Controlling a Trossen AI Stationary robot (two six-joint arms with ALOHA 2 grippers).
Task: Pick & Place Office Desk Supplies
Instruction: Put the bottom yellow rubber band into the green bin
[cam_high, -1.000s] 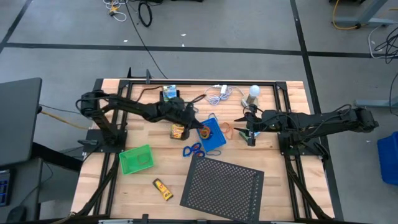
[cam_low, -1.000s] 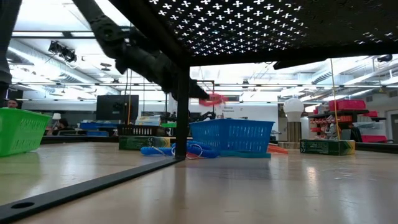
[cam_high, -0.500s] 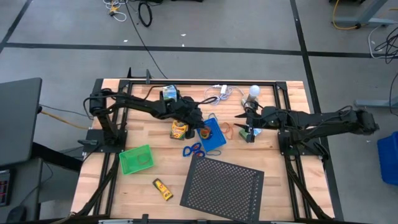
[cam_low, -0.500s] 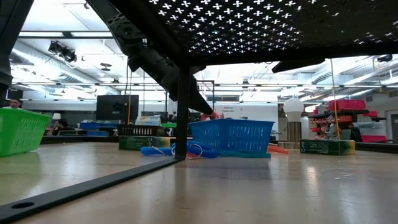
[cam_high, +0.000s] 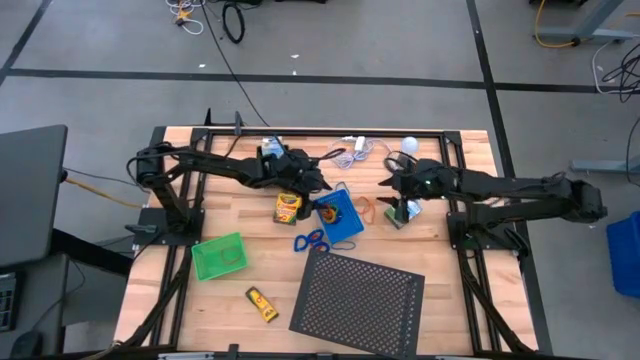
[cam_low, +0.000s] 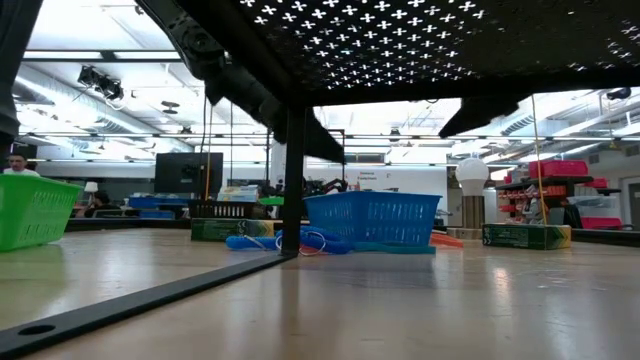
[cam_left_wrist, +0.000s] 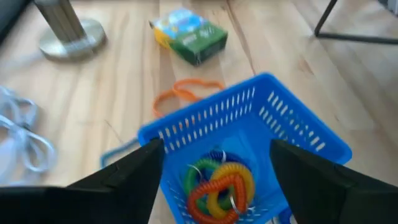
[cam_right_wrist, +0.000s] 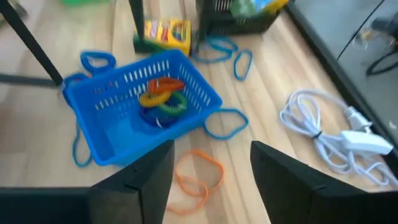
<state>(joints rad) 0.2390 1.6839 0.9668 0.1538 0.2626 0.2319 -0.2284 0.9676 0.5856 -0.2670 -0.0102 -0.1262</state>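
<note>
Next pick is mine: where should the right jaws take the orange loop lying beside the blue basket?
Pinch the thin orange rubber loop across one strand, coming straight down: it lies flat on the wooden table, apart from the blue plastic basket.

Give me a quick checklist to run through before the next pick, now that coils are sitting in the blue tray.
1. Coils inside blue tray: ok.
2. Left end effector open and empty: ok.
3. Right end effector open and empty: ok.
4. Orange loop on the wood beside the tray, free to grasp: ok.
5. White cable apart from the orange loop: ok.
6. Blue loops untangled from the tray: cannot tell.
</note>
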